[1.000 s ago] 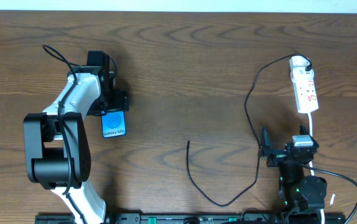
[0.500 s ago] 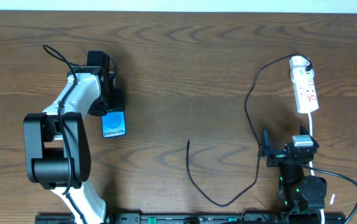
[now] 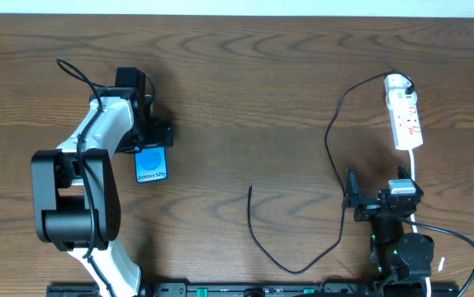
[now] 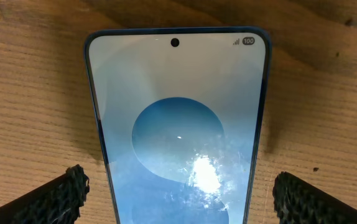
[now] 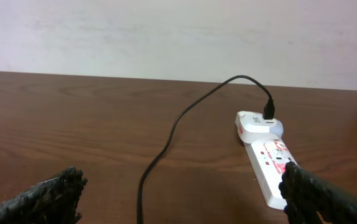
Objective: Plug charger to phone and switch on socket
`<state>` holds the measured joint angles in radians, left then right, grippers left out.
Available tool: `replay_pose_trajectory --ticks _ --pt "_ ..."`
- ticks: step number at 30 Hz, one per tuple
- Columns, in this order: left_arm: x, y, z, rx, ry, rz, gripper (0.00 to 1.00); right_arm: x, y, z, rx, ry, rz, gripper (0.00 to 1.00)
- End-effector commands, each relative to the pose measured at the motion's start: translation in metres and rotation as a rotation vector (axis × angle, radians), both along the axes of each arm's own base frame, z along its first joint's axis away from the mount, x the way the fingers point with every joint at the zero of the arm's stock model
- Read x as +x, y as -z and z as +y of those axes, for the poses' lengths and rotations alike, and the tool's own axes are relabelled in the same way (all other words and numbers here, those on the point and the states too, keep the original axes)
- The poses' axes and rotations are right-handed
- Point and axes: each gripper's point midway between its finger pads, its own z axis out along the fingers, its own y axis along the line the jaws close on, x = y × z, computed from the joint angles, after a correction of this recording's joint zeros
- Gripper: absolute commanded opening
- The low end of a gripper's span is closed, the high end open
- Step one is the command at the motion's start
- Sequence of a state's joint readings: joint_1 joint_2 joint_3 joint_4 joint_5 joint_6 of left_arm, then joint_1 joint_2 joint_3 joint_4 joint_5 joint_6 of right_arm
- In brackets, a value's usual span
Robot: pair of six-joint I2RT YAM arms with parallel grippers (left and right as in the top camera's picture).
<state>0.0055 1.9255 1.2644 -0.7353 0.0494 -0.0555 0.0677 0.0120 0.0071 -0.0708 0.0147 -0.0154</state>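
The black-framed rectangular smartphone with a bright blue screen (image 3: pixel 152 165) lies flat at the left of the brown wooden table (image 3: pixel 245 91), its long axis running far to near and its dark-text end toward the near edge. The left gripper (image 3: pixel 151 142) straddles it, fingers (image 4: pixel 63 198) apart and clear of its sides. The long thin black charger cable (image 3: pixel 329 136) loops from the narrow white power strip (image 3: pixel 405 115) at far right to mid-table, its tip well apart from the smartphone; the right gripper (image 5: pixel 181 199) hangs spread wide near the strip.

A dark wooden table (image 3: pixel 237 99) carries a phone (image 3: pixel 152 165) at left, a looping black cable (image 3: pixel 291 271) midway and a white power strip (image 3: pixel 406 122) at right.
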Motion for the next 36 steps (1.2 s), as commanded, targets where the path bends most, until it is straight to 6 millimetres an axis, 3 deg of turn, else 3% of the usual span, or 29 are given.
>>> replay_pose_trajectory --ticks 1,29,36 --pt "-0.0045 0.0073 0.0012 0.001 -0.005 0.026 0.97 -0.0004 0.0006 0.0014 -0.004 -0.008 0.0 0.99" --pt "-0.001 0.0073 0.0012 0.001 -0.005 0.011 0.97 -0.0004 0.0004 0.0014 -0.004 -0.008 -0.001 0.99" --pt "-0.0051 0.0161 0.0012 0.001 -0.005 0.01 0.97 -0.0004 0.0006 0.0014 -0.004 -0.008 0.0 0.99"
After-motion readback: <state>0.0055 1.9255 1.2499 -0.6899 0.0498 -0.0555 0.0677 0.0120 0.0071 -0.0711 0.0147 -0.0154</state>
